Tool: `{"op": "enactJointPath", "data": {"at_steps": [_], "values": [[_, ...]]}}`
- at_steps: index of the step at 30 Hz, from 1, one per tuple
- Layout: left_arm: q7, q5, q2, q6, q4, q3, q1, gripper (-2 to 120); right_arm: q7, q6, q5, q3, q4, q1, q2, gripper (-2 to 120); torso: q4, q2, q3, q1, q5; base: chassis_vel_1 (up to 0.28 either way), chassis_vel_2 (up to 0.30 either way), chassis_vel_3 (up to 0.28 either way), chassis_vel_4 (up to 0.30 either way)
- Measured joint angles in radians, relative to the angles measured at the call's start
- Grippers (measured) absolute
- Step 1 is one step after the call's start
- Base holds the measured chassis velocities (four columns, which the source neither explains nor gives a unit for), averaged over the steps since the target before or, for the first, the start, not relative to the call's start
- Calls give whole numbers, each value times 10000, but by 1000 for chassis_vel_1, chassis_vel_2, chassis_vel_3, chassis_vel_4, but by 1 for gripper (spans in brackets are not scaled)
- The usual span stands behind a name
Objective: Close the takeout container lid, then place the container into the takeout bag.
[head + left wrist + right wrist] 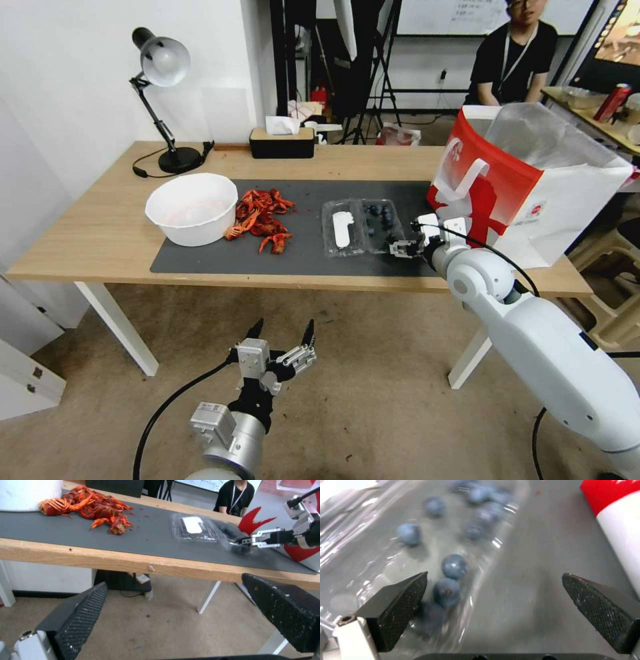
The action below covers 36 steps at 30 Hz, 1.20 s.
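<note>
Takeout container [362,227] open flat on tabletop mat just left of takeout bag [527,183], labelled lid [342,229] on far side from bag; right hand [402,249] wide open, empty, at berry tray's near corner—best reach across, lift lid edge, fold over; left hand [283,337] open, idle off table's near edge.

You see a red-and-white takeout bag [507,180], dark blueberries [381,217] in the clear takeout container [383,228], orange-red crayfish shells [263,217], a grey mat [300,253].

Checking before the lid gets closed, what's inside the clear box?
Dark blueberries lie loose in the open clear box; its labelled lid lies flat beside it. The right pincer hides the near corner.
</note>
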Motion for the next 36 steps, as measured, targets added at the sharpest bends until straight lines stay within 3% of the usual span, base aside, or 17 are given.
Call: {"op": "enactJointPath", "data": {"at_steps": [17, 26, 30, 33, 34, 36], "values": [[13, 67, 0, -136, 78, 94, 35, 100, -253, 1, -188, 389, 243, -353, 36, 100, 1, 0, 0, 1, 0, 0, 0, 0, 0], [23, 123, 0, -181, 110, 150, 39, 100, -1015, 192, -368, 1249, 904, -471, 175, 100, 4, 0, 0, 2, -2, 0, 0, 0, 0], [26, 58, 0, -272, 112, 122, 22, 100, -1753, 1213, -363, 1640, 1347, -844, 128, 100, 2, 0, 0, 3, -2, 0, 0, 0, 0], [30, -42, 1, -315, 112, 70, 11, 100, -2847, 3479, -843, 2055, 1713, -1987, 81, 100, -1, -1, 0, 3, 2, 0, 0, 0, 0], [30, -42, 1, -315, 112, 70, 11, 100, -2847, 3479, -843, 2055, 1713, -1987, 81, 100, -1, -1, 0, 3, 2, 0, 0, 0, 0], [36, -79, 0, -339, 102, 41, 15, 100, -3295, 4838, -1511, 2307, 1784, -2624, 137, 100, -1, 0, -1, 2, -3, 0, 0, 0, 0]]}}
